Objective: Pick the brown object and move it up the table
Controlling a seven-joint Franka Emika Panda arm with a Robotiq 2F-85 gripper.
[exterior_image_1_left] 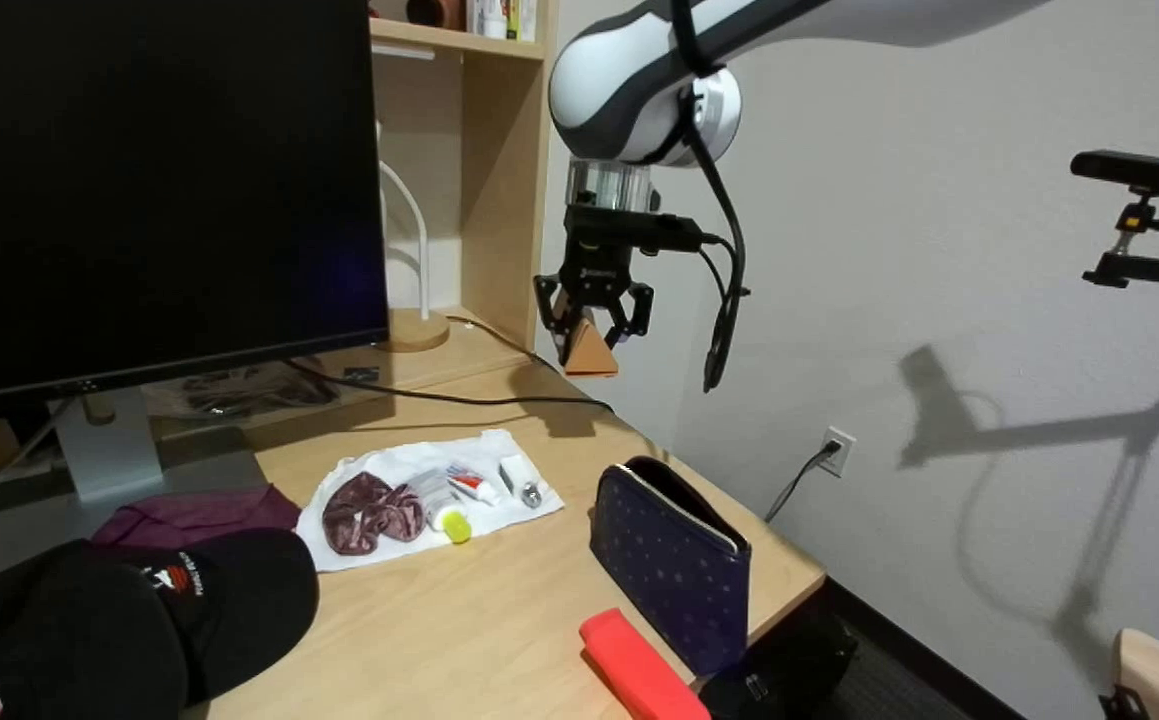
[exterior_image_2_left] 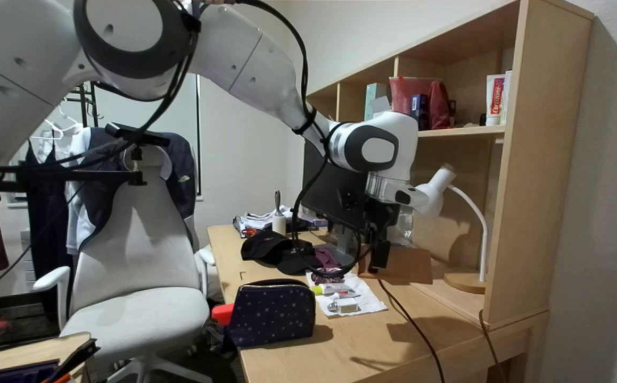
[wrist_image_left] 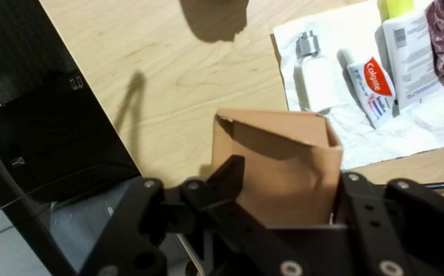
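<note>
The brown object is a tan, folded cardboard piece; in an exterior view (exterior_image_1_left: 592, 356) it shows a triangular end. It also shows in an exterior view (exterior_image_2_left: 414, 266) and in the wrist view (wrist_image_left: 279, 176), where its open edge faces up in the picture. My gripper (exterior_image_1_left: 591, 342) has its black fingers on either side of it and holds it in the air. In the wrist view one fingertip lies across its left part and the other finger is along its right side, its tip hidden. The table (exterior_image_1_left: 439, 640) is pale wood, with the shadow of arm and piece on it.
A dark blue starred pouch (exterior_image_1_left: 674, 560) stands near the table edge beside a red bar (exterior_image_1_left: 639, 665). White paper (exterior_image_1_left: 484, 450) holds toiletries and a maroon scrunchie (exterior_image_1_left: 369, 515). A monitor (exterior_image_1_left: 159, 180), black caps (exterior_image_1_left: 249, 600), a lamp (exterior_image_2_left: 481, 239) and a cable (exterior_image_1_left: 499, 402) are nearby.
</note>
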